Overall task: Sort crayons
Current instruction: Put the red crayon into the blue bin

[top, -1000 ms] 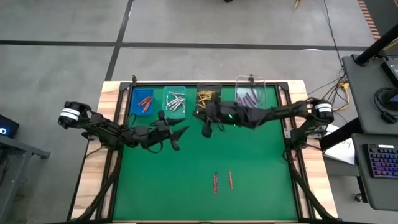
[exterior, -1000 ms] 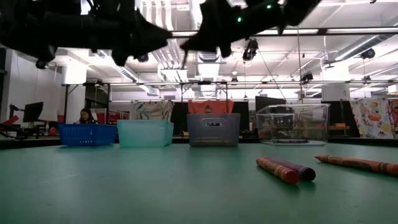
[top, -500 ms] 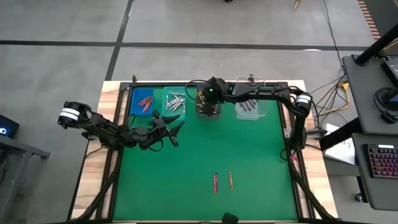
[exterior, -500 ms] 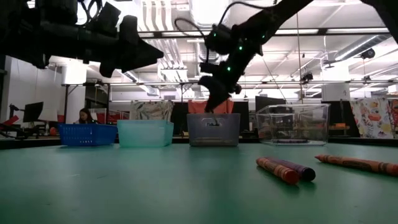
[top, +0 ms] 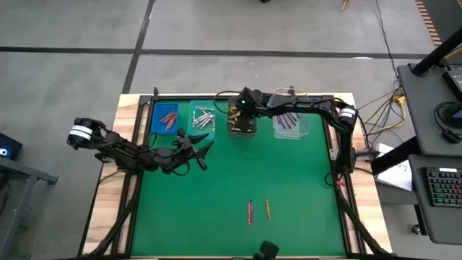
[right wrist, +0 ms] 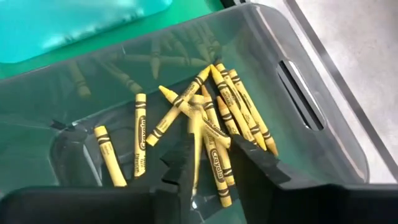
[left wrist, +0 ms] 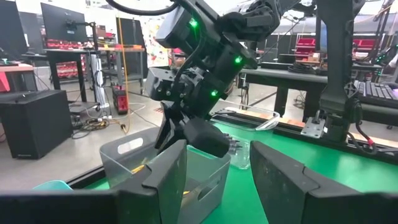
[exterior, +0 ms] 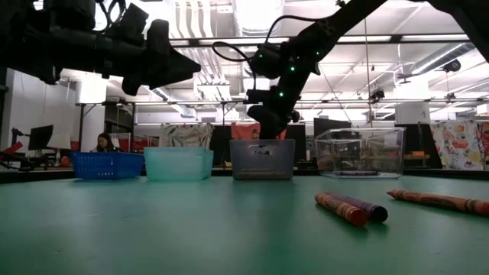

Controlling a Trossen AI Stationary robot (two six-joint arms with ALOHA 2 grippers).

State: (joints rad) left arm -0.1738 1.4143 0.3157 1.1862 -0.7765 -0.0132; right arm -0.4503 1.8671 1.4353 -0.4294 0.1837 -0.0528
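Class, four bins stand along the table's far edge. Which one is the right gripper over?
The grey bin, third from the blue one, holding yellow crayons; the right gripper hangs directly above it.

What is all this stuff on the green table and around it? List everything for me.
Blue bin: one, far-left end of the row of bins, holds red crayons.
Teal bin: one, next along, holds silver-grey crayons.
Grey bin: one, third along, holds yellow crayons.
Clear bin: one, far-right end, holds purple crayons.
Loose crayons: three, reddish, purple and orange, on the green mat near its front edge.
Person: one, seated in the room behind.
Left gripper: open, over the mat, just short of the teal bin.
Right gripper: over the grey bin, fingers apart, nothing held.
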